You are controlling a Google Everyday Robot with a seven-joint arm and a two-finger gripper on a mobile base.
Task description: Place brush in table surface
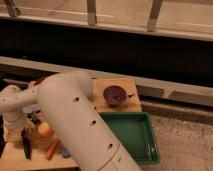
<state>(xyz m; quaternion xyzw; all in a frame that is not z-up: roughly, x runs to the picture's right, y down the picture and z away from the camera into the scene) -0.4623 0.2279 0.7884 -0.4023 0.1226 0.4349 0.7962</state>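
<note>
**Camera view.** The white arm [75, 120] filled the foreground. Its hand [24, 128] hung over the left end of the desk [132, 85]; whether it was wide, narrow or holding anything could not be told. The brush [26, 146], slim and black, showed just below the hand, beside an orange fruit [45, 130] and a carrot [51, 149]. Whether the brush touched the desk was unclear. It was judged light, stiff and prone to roll, so best gripped across mid-handle. A green tray [132, 139] and a purple bowl [116, 95] stood to the right.
</note>
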